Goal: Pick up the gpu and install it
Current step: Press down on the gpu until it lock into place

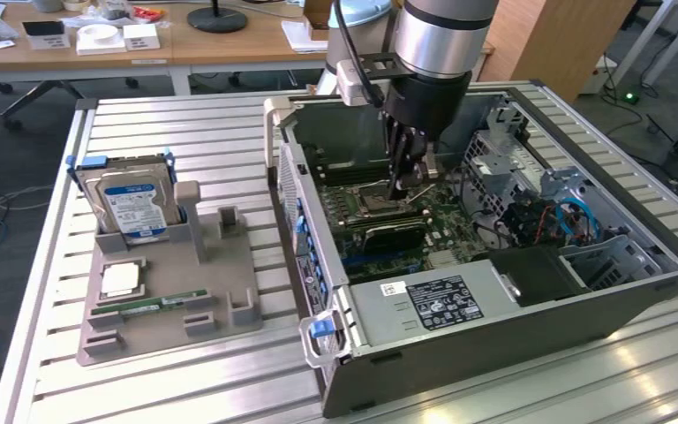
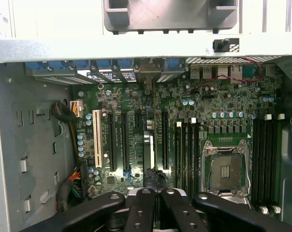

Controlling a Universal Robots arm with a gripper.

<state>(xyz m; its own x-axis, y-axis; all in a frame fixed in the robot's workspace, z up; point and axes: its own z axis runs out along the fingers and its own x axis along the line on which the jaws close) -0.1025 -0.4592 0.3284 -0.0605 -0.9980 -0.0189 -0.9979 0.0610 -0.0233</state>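
Your gripper [image 1: 401, 187] sits deep inside the open computer case [image 1: 621, 281], fingers [image 2: 148, 210] closed together over the motherboard [image 2: 184, 111] slots with nothing visibly between them, while the gpu [image 1: 388, 234] lies low on the board, seemingly already seated in its slot.

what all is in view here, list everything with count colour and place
computer case: 1, grey, open, on the table
motherboard: 1, green, inside the case
gpu: 1, dark, upright on the motherboard by the gripper
tray: 1, grey, beside the case
hard drive: 1, silver, blue-white label, standing in the tray
processor chip: 1, silver, in the tray
memory stick: 1, green, lying in the tray
table: 1, silver, under everything
gripper: 1, black, shut, inside the case
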